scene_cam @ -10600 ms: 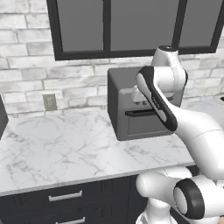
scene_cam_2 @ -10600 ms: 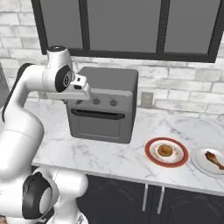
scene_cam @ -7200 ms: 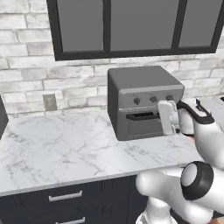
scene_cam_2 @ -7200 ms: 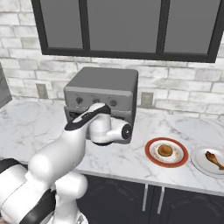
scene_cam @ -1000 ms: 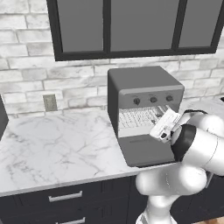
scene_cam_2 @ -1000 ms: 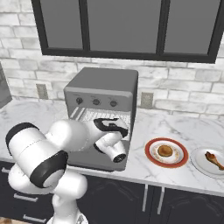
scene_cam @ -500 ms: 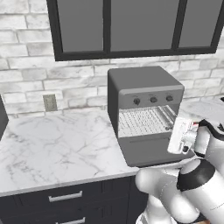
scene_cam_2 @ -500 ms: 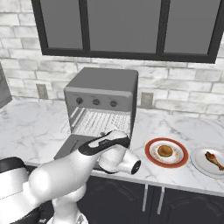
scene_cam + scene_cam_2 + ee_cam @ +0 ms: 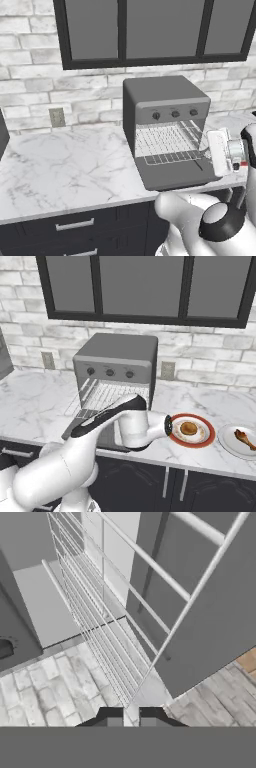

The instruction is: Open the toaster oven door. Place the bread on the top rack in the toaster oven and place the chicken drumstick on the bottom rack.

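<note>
The small golden-brown round bread point(image 9: 188, 428) looks light and crushable: pinch its sides gently; the hand's fingers are slightly apart, at the wire rack's corner.

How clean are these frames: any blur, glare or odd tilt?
Left base view: sharp, flat even light, no glare on the toaster oven. Right base view: equally crisp, with a soft shadow under the plate. Hand view: rolled hard, rack wires run diagonally, textures look blocky up close.

Toaster oven point(image 9: 160, 97): dark grey, lighter grey strip, black knobs. Toaster oven door point(image 9: 175, 175): dark grey. Racks point(image 9: 167, 142): silvery-white wire. Counter point(image 9: 60, 165): white marble, grey veining. Wall point(image 9: 30, 95): pale grey brick. Plate point(image 9: 207, 442): red rim. Bread point(image 9: 188, 428): golden-brown.
</note>
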{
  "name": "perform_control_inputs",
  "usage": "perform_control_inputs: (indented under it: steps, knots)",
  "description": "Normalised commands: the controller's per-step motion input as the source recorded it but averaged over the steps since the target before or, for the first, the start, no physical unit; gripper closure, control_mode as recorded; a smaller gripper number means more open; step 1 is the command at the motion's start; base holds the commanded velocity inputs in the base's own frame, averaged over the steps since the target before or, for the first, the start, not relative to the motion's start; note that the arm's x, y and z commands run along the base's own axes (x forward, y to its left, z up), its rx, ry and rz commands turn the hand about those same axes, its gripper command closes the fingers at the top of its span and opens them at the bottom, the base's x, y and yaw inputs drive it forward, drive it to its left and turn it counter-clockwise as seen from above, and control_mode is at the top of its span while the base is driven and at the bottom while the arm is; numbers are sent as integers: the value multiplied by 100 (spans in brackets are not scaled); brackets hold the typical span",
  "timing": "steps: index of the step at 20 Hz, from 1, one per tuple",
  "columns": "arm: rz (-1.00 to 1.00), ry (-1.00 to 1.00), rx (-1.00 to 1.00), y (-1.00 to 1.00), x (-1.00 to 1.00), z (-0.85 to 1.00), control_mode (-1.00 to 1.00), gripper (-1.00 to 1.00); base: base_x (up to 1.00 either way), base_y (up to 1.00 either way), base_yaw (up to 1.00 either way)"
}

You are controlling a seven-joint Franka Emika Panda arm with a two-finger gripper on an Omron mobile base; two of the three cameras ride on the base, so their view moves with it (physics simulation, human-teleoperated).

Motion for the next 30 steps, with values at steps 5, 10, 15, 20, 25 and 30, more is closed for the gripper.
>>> perform_control_inputs:
  steps: [5,10,15,20,25,30]
  knots:
    - [54,-22,-39,-48,-46,97,-100,-100,0,0,0]
    - [50,-22,-40,-81,-45,30,-100,-100,0,0,0]
    - [35,-23,-51,-93,-3,-6,-100,-100,0,0,0]
    - [19,-12,-26,-86,3,-38,-100,-100,0,0,0]
    - [-9,-4,0,-25,35,-39,-100,-100,0,0,0]
    - [-13,3,1,-47,63,-34,-100,-100,0,0,0]
